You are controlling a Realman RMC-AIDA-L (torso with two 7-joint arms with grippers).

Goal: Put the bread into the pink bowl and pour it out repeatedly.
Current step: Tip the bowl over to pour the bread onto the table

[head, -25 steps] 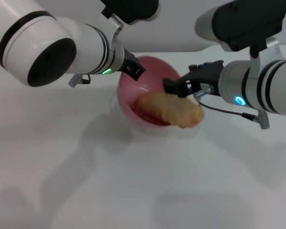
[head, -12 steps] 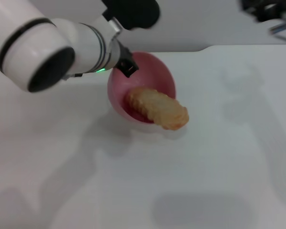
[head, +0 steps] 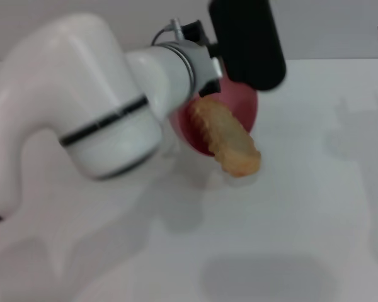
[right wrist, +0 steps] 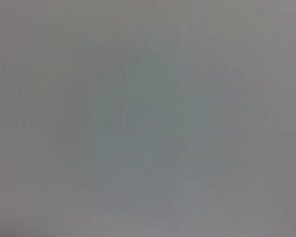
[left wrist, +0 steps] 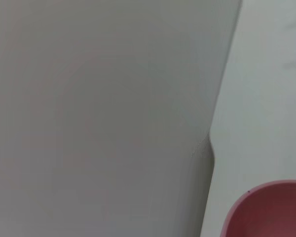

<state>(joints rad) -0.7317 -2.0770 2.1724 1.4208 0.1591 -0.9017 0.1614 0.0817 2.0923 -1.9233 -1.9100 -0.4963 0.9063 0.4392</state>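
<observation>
tipping the pink bowl (head: 244,106), the left hand (head: 205,94), grip hidden, sits just behind the bread (head: 225,135), whose long axis slants away from it toward the desk (head: 302,220).

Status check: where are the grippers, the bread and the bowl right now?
Left gripper at the pink bowl rim, bowl tipped. Bread sliding out, its far end low over the table. Right arm at far right edge, clear.
</observation>
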